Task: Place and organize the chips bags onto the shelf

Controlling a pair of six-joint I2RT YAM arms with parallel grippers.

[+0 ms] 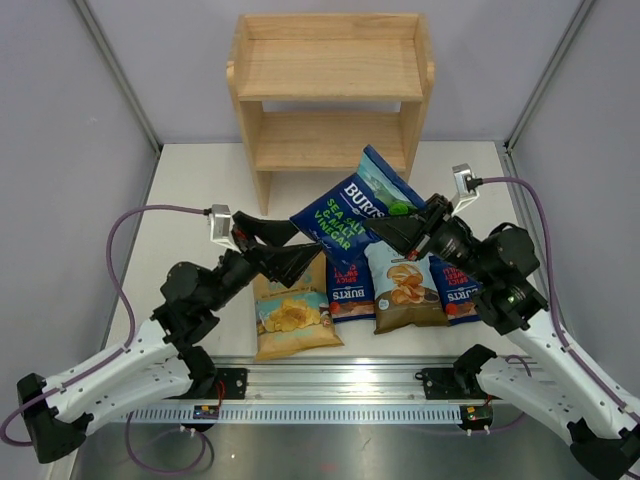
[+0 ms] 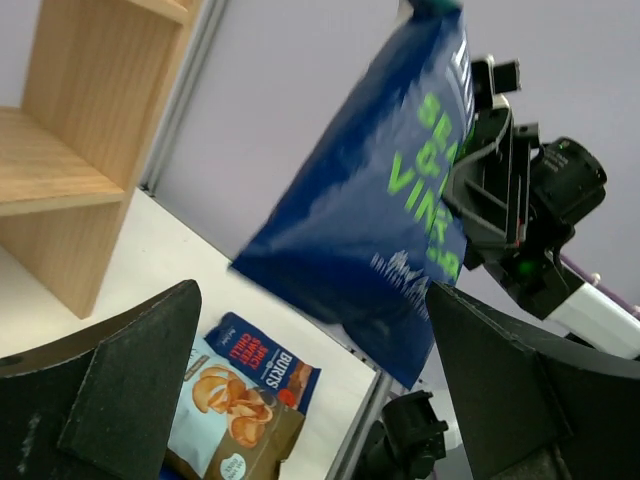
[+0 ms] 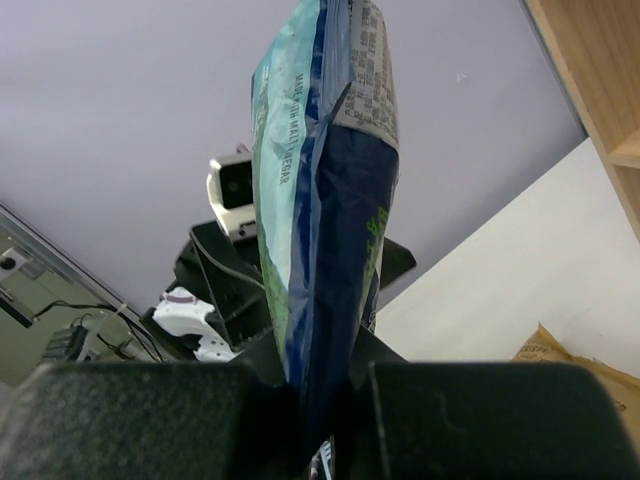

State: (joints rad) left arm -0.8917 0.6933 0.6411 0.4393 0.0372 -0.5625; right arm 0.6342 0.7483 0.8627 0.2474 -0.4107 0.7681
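A dark-blue Burts sea salt and vinegar bag (image 1: 348, 212) hangs tilted in the air in front of the shelf (image 1: 330, 85). My right gripper (image 1: 408, 226) is shut on its right edge; in the right wrist view the bag (image 3: 325, 200) stands edge-on, pinched in the gripper (image 3: 325, 400). My left gripper (image 1: 308, 245) is open at the bag's lower left corner, jaws wide and not touching it. On the table lie a tan-yellow bag (image 1: 290, 312), a small Burts bag (image 1: 350, 288), a light-blue and brown bag (image 1: 405, 288) and another small Burts bag (image 1: 462, 298).
Both wooden tiers of the shelf (image 2: 70, 170) are bare. The four lying bags form a row just ahead of the metal rail (image 1: 340, 385) at the near edge. Grey walls close in both sides. The shelf fills the space behind the raised bag.
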